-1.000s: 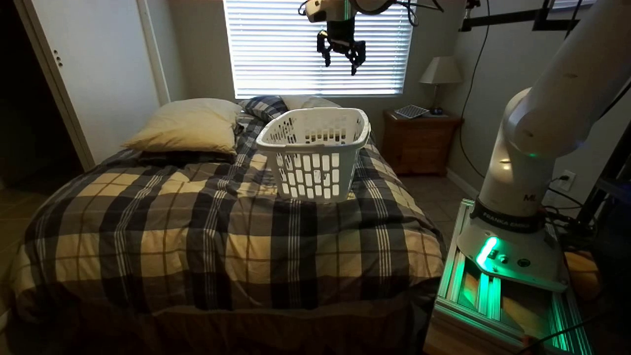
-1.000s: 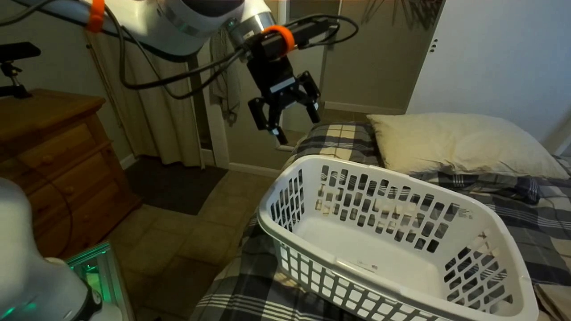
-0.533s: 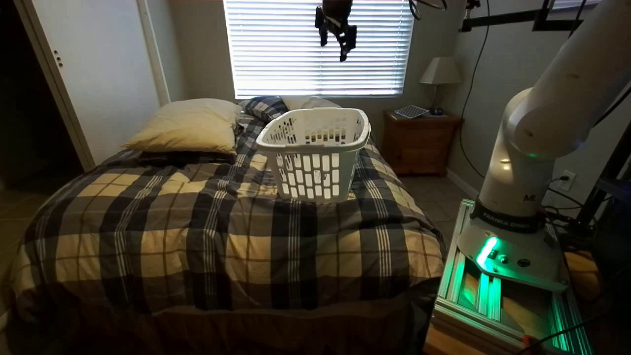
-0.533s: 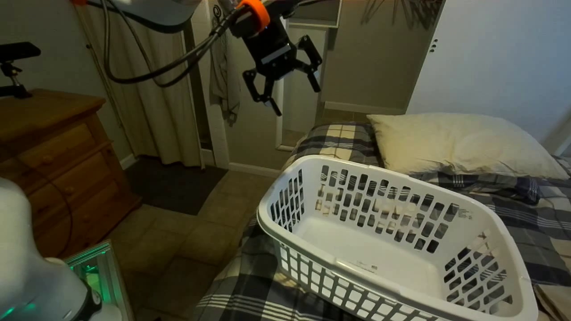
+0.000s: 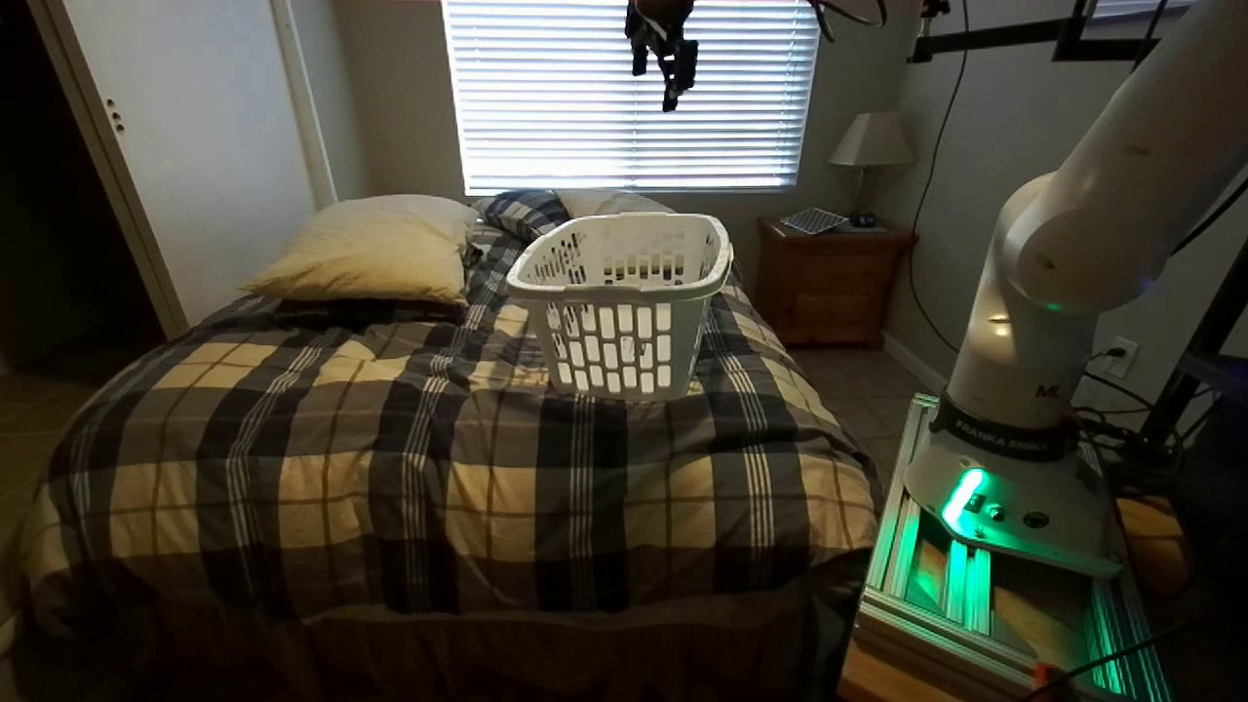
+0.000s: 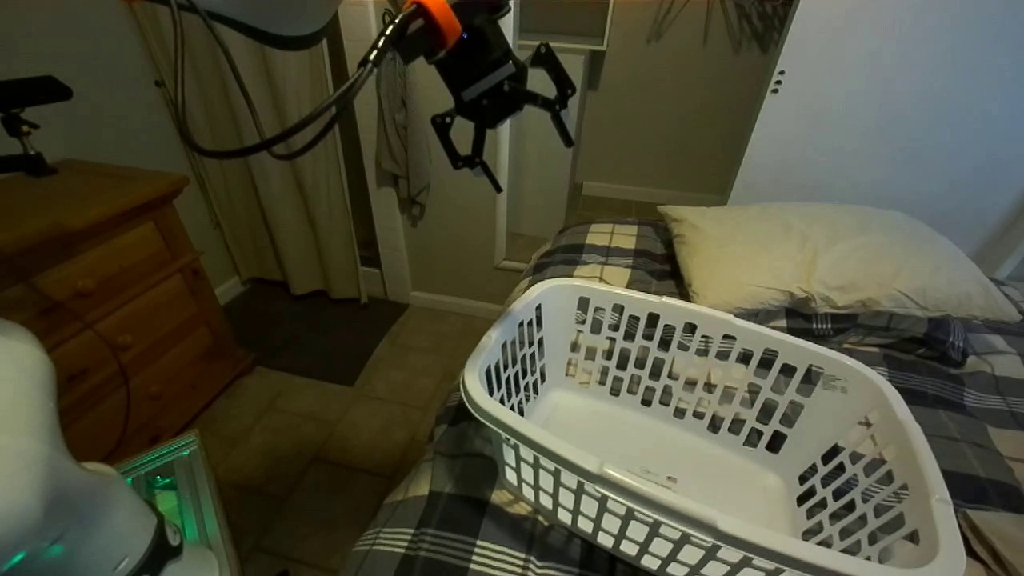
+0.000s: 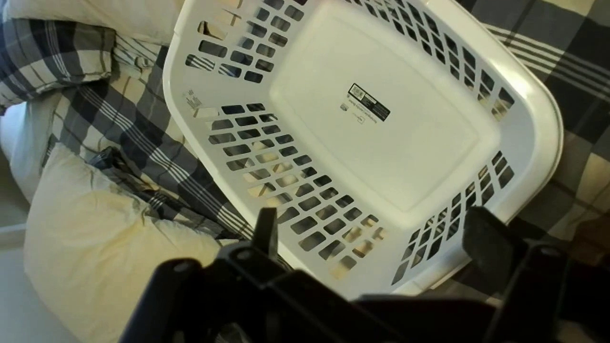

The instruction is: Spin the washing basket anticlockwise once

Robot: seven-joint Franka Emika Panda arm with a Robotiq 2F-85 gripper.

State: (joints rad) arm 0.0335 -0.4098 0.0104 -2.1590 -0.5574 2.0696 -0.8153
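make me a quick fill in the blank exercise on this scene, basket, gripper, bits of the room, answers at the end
The washing basket rests upright on the bed, and its plastic is ____ in colour.
The gripper holds nothing, and its jaws stand ____.
In an exterior view, on the wooden nightstand stands a table ____.
The light on the robot's base glows ____.

Missing words: white; open; lamp; green.
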